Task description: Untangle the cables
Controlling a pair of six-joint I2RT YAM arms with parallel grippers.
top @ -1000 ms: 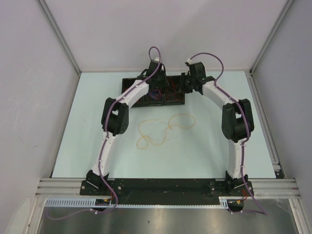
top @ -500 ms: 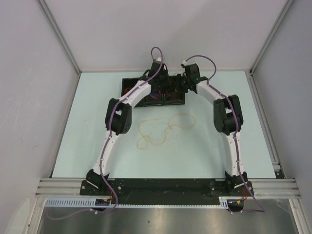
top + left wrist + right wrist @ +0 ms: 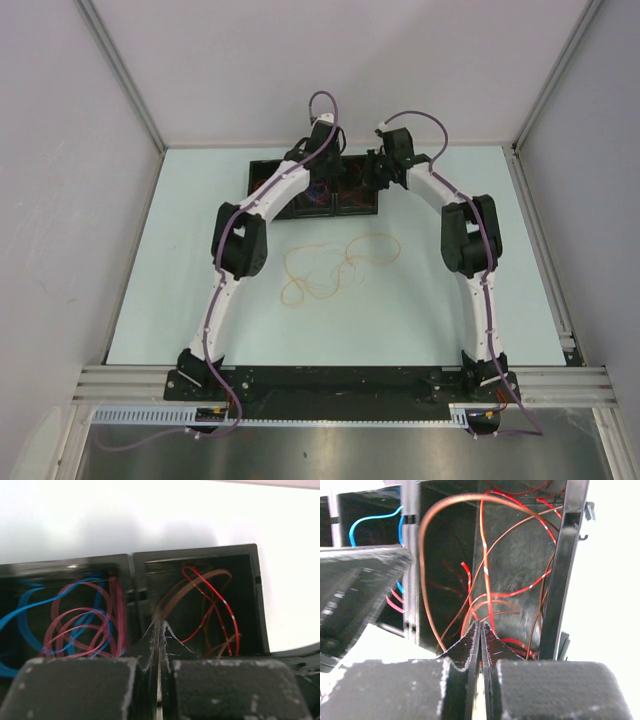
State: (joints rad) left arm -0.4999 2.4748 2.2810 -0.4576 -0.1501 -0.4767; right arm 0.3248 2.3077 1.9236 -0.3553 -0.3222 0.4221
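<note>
A black tray (image 3: 262,190) with compartments sits at the far middle of the table, and both grippers reach into it. My left gripper (image 3: 160,625) is shut, and a blurred brown cable (image 3: 200,580) arcs up from its tips, apparently pinched there. Beside it lie a red cable (image 3: 222,607) with white marks, plus blue cable (image 3: 22,615) and pink cable (image 3: 75,627) in the neighbouring compartment. My right gripper (image 3: 480,623) is shut, with red cable (image 3: 487,570) strands meeting at its tips. A brown cable (image 3: 422,545) loops above. An orange-yellow cable (image 3: 335,265) curls loose on the table.
The tray's dividing wall (image 3: 132,585) stands just left of my left fingertips, and its outer wall (image 3: 565,570) rises right of my right fingertips. The left gripper's body (image 3: 360,590) crowds the left of the right wrist view. Grey walls enclose the table (image 3: 200,300).
The right arm's elbow has swung inward to the left and its gripper has stayed shut. The left arm has shifted slightly. The loose orange-yellow cable has not moved.
</note>
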